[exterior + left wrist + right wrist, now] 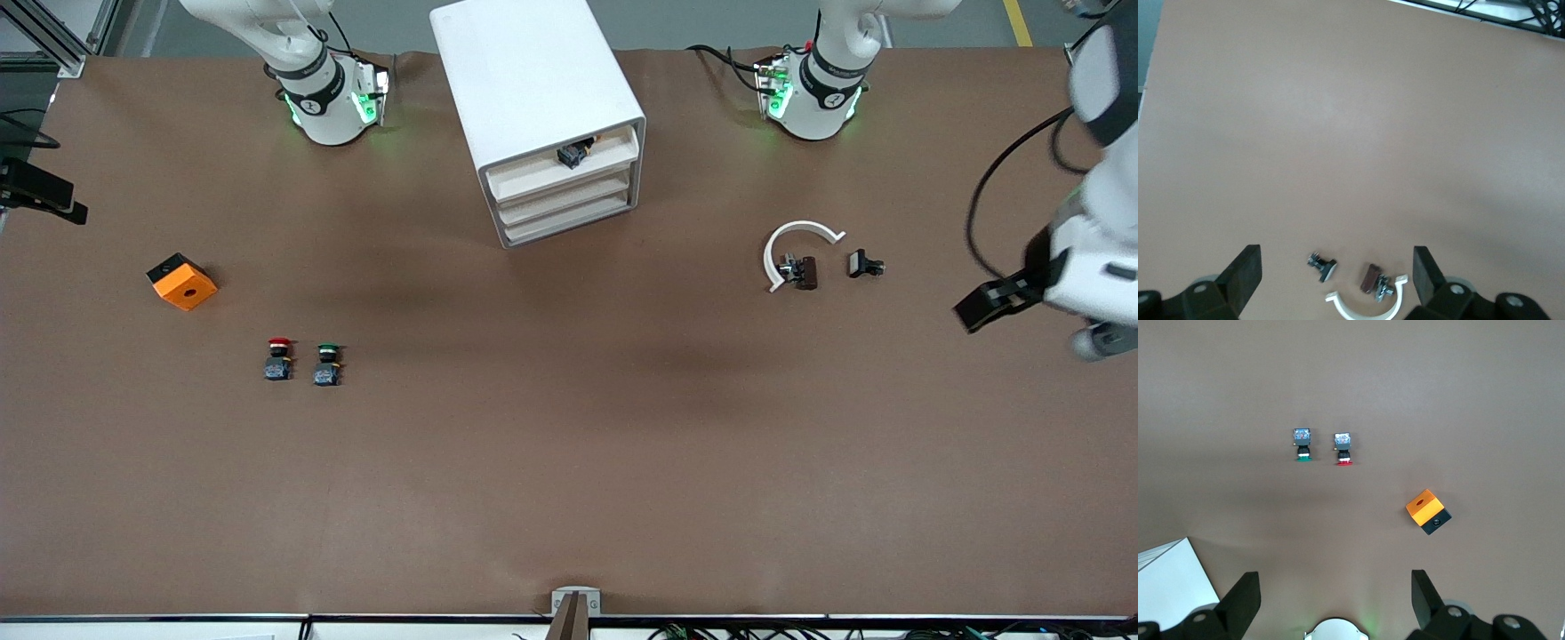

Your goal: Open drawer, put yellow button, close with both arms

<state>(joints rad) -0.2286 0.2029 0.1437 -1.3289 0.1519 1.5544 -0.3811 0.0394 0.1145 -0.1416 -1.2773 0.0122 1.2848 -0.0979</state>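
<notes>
Yellow button (573, 155) lies in the drawer (569, 165), the topmost one of the cabinet (533, 84), which stands pulled out a little past the three drawers below it (569, 206); only its black body and a sliver of orange show past the cabinet's top edge.

Left gripper (985, 308) hangs over the left arm's end of the table (569, 462), fingers (1245, 270) spread wide and holding nothing. Its arm comes in from that view edge, wrist pitched down, fingers pointing almost straight down at the table. The left wrist view shows both fingers apart with bare table between them.

Right gripper (1335, 600) is also released, fingers (1423, 592) wide apart and empty, per the right wrist view. In the front view only a dark piece shows at the edge on the right arm's end; cannot tell from there what it is. Right wrist camera looks down with a cabinet corner (1171, 583) in the frame.

Clutter relative to the cabinet:
- Toward the left arm's end, nearer the front camera: white curved clip (794, 247), a small brown part (803, 272) touching it, a small black-and-white part (864, 264) just beside.
- Toward the right arm's end, nearer the front camera: orange box (182, 281), red-capped button (279, 358), green-capped button (327, 364), the two buttons side by side and apart.

The table directly in front of the drawer fronts is bare brown surface down to the front edge.
</notes>
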